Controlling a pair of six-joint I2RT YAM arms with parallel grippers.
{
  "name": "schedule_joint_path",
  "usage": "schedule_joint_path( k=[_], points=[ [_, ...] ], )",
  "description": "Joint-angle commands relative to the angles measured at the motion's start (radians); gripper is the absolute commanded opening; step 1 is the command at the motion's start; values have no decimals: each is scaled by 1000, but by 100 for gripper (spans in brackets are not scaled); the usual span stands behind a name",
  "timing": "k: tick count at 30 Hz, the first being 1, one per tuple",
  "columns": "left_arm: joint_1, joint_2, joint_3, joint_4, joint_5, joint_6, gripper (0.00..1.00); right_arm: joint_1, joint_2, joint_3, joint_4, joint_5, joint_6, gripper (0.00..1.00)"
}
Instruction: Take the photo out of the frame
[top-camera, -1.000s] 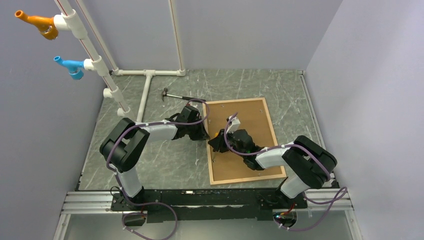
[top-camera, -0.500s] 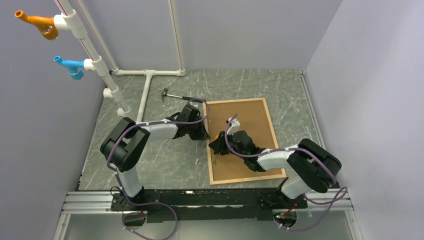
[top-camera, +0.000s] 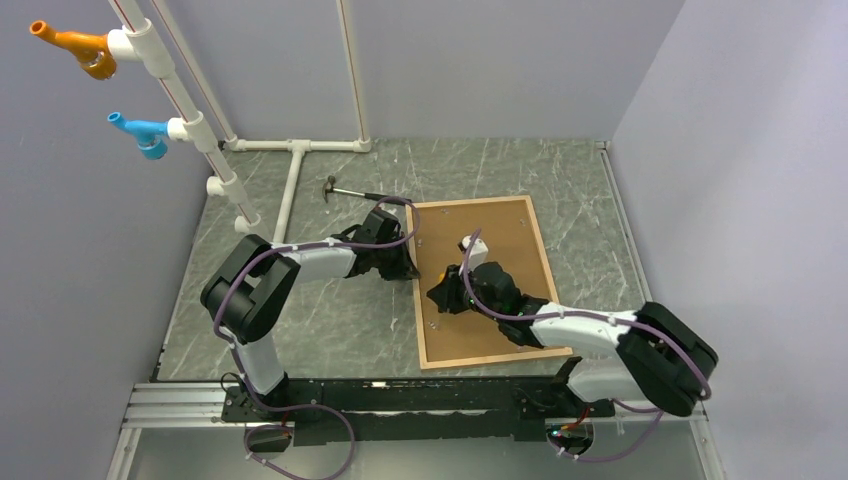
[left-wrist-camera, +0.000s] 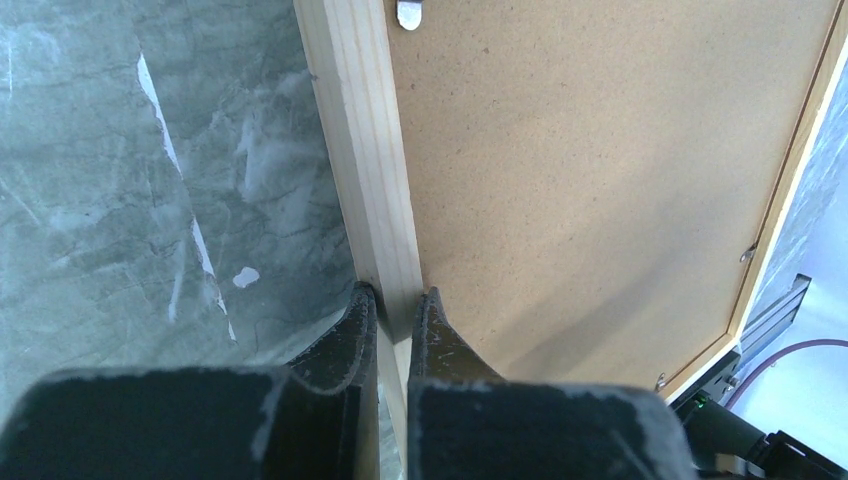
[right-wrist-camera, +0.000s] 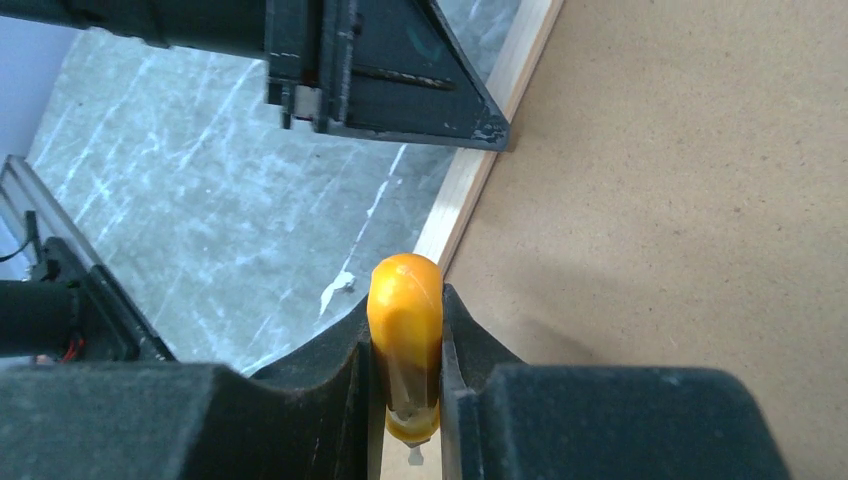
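- Top external view: the frame (top-camera: 495, 358) lies flat, its long axis running away from the arm bases. The photo (top-camera: 505, 228) sits inside it, brown back up.
- Left gripper (left-wrist-camera: 393, 300) pinches the frame's left rail.
- Right gripper (right-wrist-camera: 405, 315) clamps an orange-handled tool (right-wrist-camera: 404, 285) over the photo beside that rail, but the left gripper is the nearer one to the photo's edge.

Bright, even light; soft shadows.

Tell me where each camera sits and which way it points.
Top: high behind the arms, looking down on them and the frame.
Left wrist: on that arm, looking along the left gripper, clamped on the frame's edge.
Right wrist: on that arm, looking along the right gripper, gripping an orange handle.
All three show the frame.
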Motion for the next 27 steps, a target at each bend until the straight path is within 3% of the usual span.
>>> schedule_joint_path(
  k=[1, 6, 11, 17, 22, 27],
  points=[
    [11, 26, -4, -60, -63, 102, 5, 5, -137, 62, -145, 42, -40, 0],
    [16, -10, 37, -100, -37, 140, 22, -18, -202, 127, -327, 117, -89, 0],
    [18, -82, 36, -122, -23, 178, 50, -99, -236, 154, -437, 149, -97, 0],
    [8, -164, 14, -162, -9, 208, 76, -237, -305, 136, -479, 82, -76, 0],
    [-63, -200, -2, -200, -50, 179, 84, -288, -299, 168, -542, 78, -86, 0],
    [-193, -169, 14, -251, -170, 102, 85, -300, -319, 193, -569, 96, -45, 0]
  ],
)
